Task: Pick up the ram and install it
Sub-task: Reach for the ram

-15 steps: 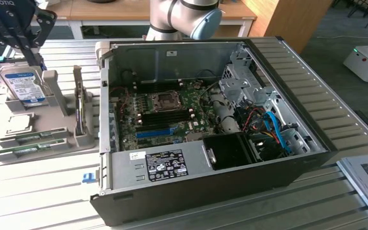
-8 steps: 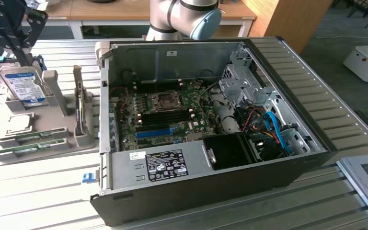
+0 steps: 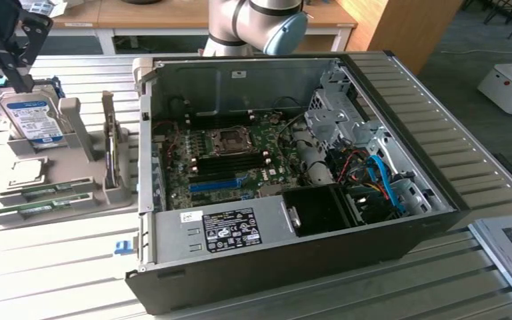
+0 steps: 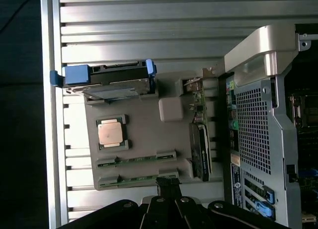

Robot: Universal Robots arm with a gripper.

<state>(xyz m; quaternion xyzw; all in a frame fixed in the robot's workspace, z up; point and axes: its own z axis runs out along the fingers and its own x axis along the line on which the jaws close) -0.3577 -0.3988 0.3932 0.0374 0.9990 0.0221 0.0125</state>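
Gripper [image 3: 27,81] [image 4: 169,185]: fingers closed together, carrying nothing, hanging above the grey tray [image 3: 78,200] [image 4: 92,149] at the exterior view's left. Ram [image 3: 43,204] [image 4: 134,179]: standing on its long edge in the tray's outermost slot, not lifted. In the wrist view the fingertips sit over one end of that slot. Second green stick [image 3: 50,189] [image 4: 136,159]: in the neighbouring slot, just beside the ram. Hard drive [image 3: 34,117] [image 4: 117,85]: upright in the same tray. Computer case [image 3: 327,267]: open, on its side on the slatted table [image 3: 51,280], motherboard [image 3: 225,163] exposed
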